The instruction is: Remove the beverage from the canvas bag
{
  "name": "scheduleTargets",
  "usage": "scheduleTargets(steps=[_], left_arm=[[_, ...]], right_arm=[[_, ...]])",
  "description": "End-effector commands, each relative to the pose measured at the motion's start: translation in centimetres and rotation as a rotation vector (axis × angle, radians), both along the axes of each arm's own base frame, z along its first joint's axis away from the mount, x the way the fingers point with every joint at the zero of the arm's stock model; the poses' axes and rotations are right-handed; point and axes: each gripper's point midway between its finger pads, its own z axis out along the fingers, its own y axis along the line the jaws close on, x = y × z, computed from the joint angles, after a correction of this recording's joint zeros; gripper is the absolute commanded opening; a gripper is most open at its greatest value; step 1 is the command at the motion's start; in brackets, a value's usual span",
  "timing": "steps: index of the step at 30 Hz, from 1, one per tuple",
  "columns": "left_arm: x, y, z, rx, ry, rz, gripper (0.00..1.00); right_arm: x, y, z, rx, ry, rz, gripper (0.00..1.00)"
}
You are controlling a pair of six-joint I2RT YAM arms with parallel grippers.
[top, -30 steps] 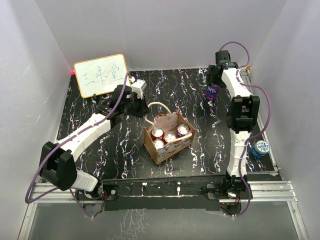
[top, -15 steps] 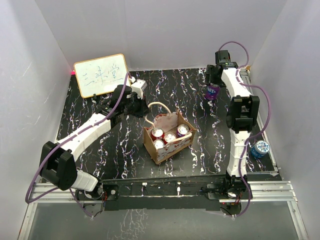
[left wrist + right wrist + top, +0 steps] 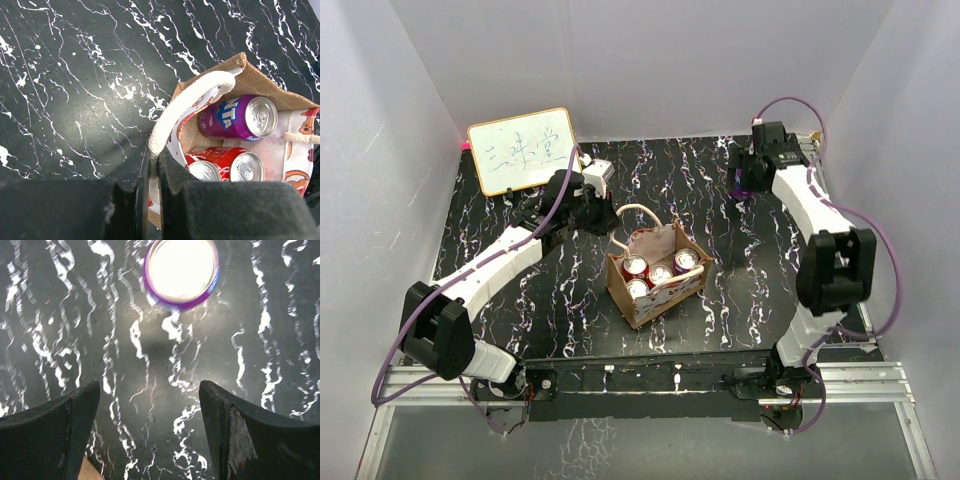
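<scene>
The canvas bag point(image 3: 655, 285) stands mid-table, tan with a pale patterned side, and holds several cans. In the left wrist view I see a purple Fanta can point(image 3: 240, 117) and red cola cans point(image 3: 235, 162) inside it. My left gripper point(image 3: 592, 205) is shut on the bag's white rope handle point(image 3: 192, 97), with the rope pinched between the jaws point(image 3: 152, 155). My right gripper point(image 3: 748, 172) is open and empty at the far right. A purple can point(image 3: 181, 271) stands upright on the table just beyond its jaws point(image 3: 149, 390), apart from them; in the top view it point(image 3: 741, 189) peeks out under the gripper.
A whiteboard point(image 3: 520, 150) with writing leans at the back left. The black marbled table point(image 3: 570, 300) is closed in by white walls on three sides. The right arm's elbow point(image 3: 835, 265) hangs over the right table edge.
The right gripper has let go of the purple can, which now stands free on the table. The right arm's elbow swung out to the right. The left arm has not moved.
</scene>
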Motion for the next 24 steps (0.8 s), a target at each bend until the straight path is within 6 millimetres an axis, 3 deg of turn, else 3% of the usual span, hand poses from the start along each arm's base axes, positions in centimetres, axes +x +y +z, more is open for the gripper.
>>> scheduleTargets(steps=[1,7,11,18,24], left_arm=[[-0.5,-0.8,0.9,-0.032,0.008,-0.038,0.00],[-0.7,-1.0,0.9,-0.039,0.009,-0.056,0.00],[-1.0,-1.4,1.1,-0.051,0.011,-0.083,0.00],[-1.2,-1.6,1.4,-0.063,0.007,-0.101,0.00],[-1.2,-1.4,1.8,-0.066,-0.009,-0.084,0.00]], right_arm=[[-2.9,1.8,2.0,0.065,-0.130,0.045,0.83],[-9.8,2.4,-1.7,0.125,-0.096,0.060,0.83],[-12.1,3.7,-1.6,0.190,-0.091,0.107,0.83],[-12.5,6.1,4.9,0.284,-0.189,0.188,0.83],[-13.5,12.6,8.4,0.360,-0.212,0.322,0.84]])
